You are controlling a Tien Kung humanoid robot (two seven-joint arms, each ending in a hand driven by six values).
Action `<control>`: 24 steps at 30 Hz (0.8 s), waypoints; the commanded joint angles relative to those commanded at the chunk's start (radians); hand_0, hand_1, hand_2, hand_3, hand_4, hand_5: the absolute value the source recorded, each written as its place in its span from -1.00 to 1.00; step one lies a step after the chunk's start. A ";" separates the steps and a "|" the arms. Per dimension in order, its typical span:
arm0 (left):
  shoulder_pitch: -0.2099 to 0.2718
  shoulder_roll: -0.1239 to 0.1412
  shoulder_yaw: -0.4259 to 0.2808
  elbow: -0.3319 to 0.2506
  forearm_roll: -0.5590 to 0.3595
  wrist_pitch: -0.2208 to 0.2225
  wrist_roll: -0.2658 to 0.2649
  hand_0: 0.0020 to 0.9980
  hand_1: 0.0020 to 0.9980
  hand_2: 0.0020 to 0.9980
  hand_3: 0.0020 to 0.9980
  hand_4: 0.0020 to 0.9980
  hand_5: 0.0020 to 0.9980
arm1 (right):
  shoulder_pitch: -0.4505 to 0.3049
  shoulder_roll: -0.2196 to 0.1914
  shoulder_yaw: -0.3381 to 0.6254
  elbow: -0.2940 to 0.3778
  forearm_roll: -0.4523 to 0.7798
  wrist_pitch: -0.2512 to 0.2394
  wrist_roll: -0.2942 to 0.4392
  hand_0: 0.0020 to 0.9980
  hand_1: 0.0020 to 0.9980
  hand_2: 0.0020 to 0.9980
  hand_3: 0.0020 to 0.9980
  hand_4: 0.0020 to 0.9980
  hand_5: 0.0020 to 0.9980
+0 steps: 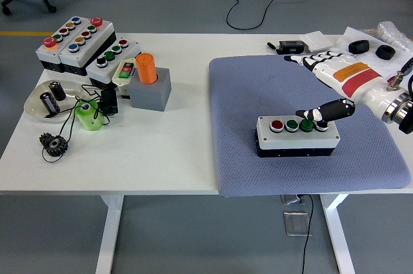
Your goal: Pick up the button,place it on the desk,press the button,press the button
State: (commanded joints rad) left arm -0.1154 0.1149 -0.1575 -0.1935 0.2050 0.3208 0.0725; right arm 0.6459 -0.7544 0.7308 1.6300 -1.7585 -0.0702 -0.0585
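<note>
While the button box (pixel 297 135) lies flat on the blue mat (pixel 258 93) near its front edge, the right hand (pixel 335 84) hangs above the box's right end, apart from the casing; its white fingers (pixel 310 60) are stretched out toward the left and grip nothing; its black thumb (pixel 326 111) points left and down, with the tip at or just over the box's green buttons, contact not discernible. On the box top, a red button sits at the left and green ones beside it. At the table's left stand more button boxes (pixel 77 42), a grey block (pixel 152 90) carrying an orange cylinder (pixel 146 68), a dish (pixel 39 107), a green part (pixel 88 116) and a black gear (pixel 53 143).
</note>
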 joint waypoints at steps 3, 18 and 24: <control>0.002 -0.001 0.003 0.000 -0.003 0.000 0.000 0.20 0.08 0.00 -0.09 -0.44 0.97 | -0.010 0.002 -0.019 0.015 0.028 0.009 -0.029 -0.34 -1.00 -0.67 0.51 -0.16 -1.00; 0.008 -0.002 0.018 -0.001 -0.008 -0.002 0.002 0.20 0.09 0.01 -0.09 -0.45 0.97 | 0.013 0.042 -0.128 0.000 0.023 0.085 -0.128 -0.50 -1.00 -0.75 0.51 -0.20 -1.00; 0.006 -0.001 0.012 -0.002 -0.003 -0.002 0.001 0.20 0.09 0.01 -0.09 -0.45 0.98 | 0.024 0.055 -0.161 -0.022 0.022 0.092 -0.132 -0.51 -1.00 -0.76 0.51 -0.25 -1.00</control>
State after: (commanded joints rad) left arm -0.1092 0.1143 -0.1459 -0.1952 0.2024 0.3187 0.0739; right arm 0.6700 -0.6994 0.5699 1.6084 -1.7368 0.0216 -0.1909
